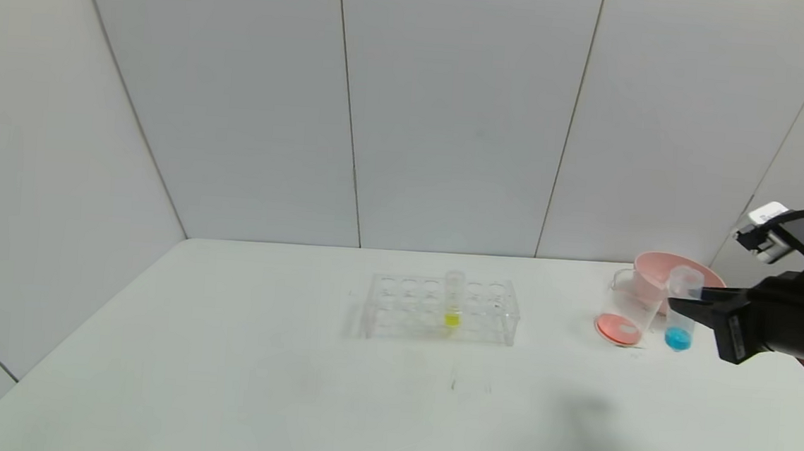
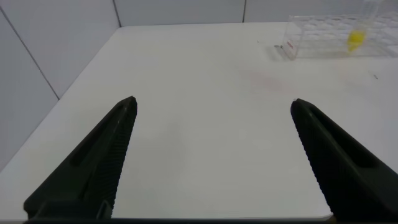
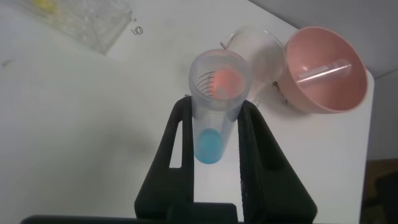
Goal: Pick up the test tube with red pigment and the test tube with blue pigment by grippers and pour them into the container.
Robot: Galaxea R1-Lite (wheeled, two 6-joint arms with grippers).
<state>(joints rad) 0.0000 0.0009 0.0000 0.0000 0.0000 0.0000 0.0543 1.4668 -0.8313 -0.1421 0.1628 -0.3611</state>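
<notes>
One white table carries everything we list, with grey wall panels behind it.

Two arms, of which we see one in the head view: the right arm reaches in from the right edge, and its right gripper is clamped on the test tube with blue pigment. We see the tube held upright between the black fingers, its open mouth up and its cyan-filled bottom hanging clear below them, just beside the container on its right side.

The left gripper appears only in its own wrist view, its jaws standing wide apart over bare table, with nothing between them; the rack lies well off from it.

One clear many-holed tube rack sits near the table's middle. We count one tube in it, the yellow-pigment tube, standing upright in a hole.

One pink bowl stands at the far right, behind the container and touching or nearly touching it. In the right wrist view we see a clear tube lying across its inside; we cannot tell what it holds.

One container, a clear beaker, sits in front of the bowl with orange-red pigment spread over its bottom.
</notes>
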